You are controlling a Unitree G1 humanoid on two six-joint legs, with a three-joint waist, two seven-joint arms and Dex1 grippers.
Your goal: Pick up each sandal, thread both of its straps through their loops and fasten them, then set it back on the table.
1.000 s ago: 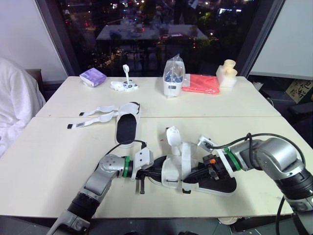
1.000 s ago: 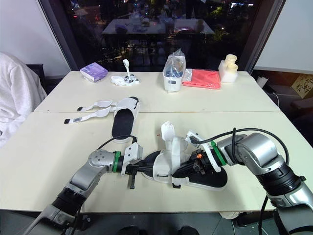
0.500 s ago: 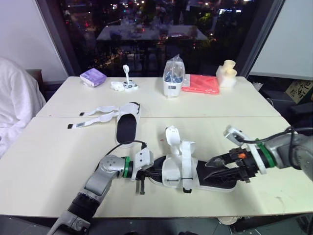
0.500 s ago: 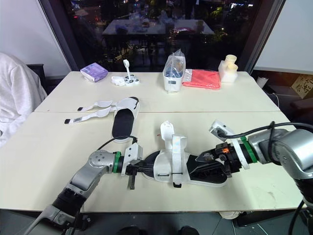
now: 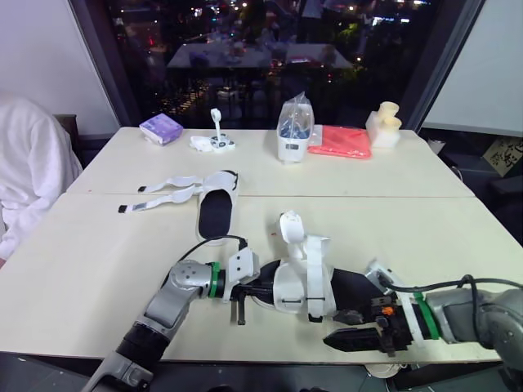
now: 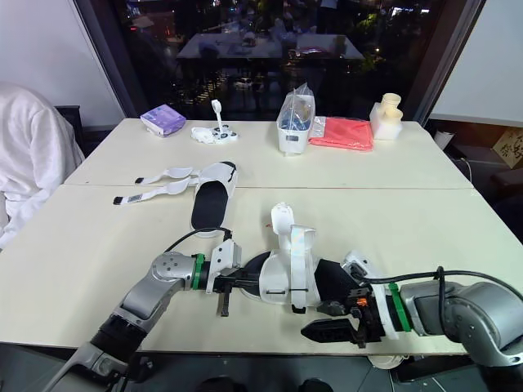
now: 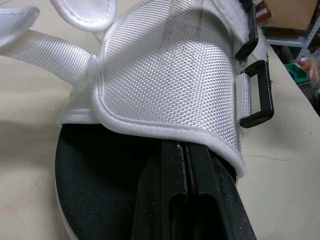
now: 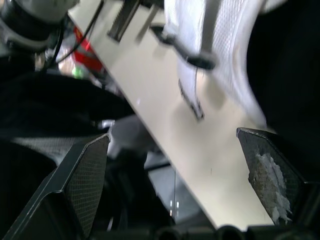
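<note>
- Sandal number one [image 5: 306, 278] is lying at the near middle of the worktop [image 5: 98, 269], with its toe pointing left and its white upper arching over the black footbed.
- One strap [image 5: 288, 226] is standing up loose at the far side, and only one of the black loops [image 7: 257, 92] on the near side of the upper has a strap through it, so the threading is judged as not yet finished.
- Left tool [image 5: 260, 291] is reaching in from the left with its fingers pressed together, and they are resting under the edge of the upper along the footbed with nothing visibly pinched.
- Right tool [image 5: 339, 337] is hovering at the near edge of the worktop, just right of the loops, with its fingers spread wide and touching nothing.
- Next, the right tool is probably going to grip the threaded strap's tip, pulling it through its loop while the left one is steadying the shoe.
- Second sandal [image 5: 214, 208] is waiting far left, with its straps [image 5: 163, 192] splaying out unfastened.
</note>
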